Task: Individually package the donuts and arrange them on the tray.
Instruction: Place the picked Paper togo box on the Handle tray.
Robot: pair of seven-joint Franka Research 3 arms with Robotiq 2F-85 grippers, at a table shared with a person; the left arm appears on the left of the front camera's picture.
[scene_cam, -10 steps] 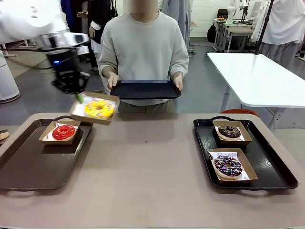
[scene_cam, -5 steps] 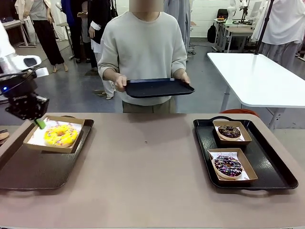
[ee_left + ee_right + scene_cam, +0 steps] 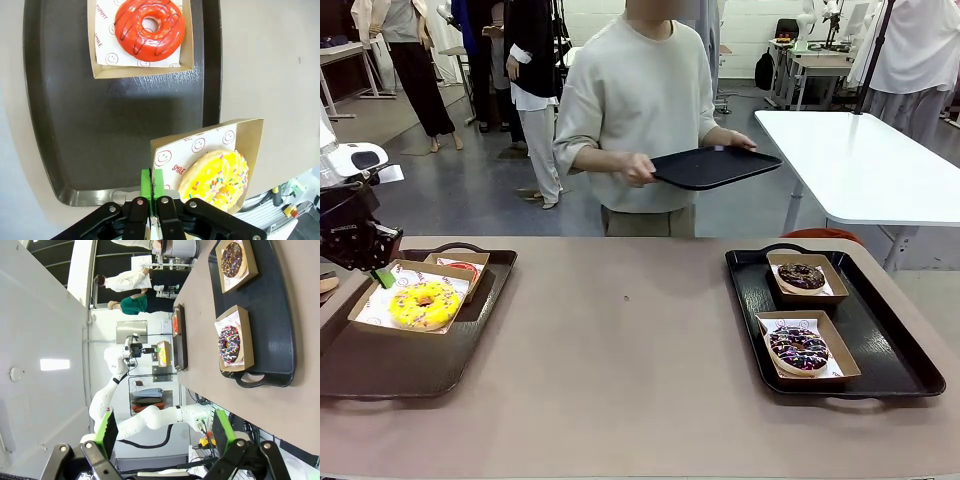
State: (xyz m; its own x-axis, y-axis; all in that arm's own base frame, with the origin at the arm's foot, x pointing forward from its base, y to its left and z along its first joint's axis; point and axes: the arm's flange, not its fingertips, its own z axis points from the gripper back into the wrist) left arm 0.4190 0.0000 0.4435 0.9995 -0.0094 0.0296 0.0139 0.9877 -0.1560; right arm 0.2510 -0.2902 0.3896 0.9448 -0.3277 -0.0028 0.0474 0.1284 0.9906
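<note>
My left gripper is shut on the rim of a paper-lined box that holds the yellow sprinkled donut. The box hangs low over the near left part of the brown tray. In the left wrist view the green pads pinch the box's edge beside the yellow donut. The red donut lies in its own box farther along that tray. The chocolate donut and the drizzled donut sit boxed on the black tray. My right gripper stands open and empty, well off from those donuts.
A person at the far side holds another black tray in both hands, turned toward the picture's right. A white table stands behind on the right. Bare tabletop lies between the two trays.
My left gripper has carried the yellow donut's box left and down, from above the table's far edge to low over the brown tray. The person has swung their black tray to the right.
</note>
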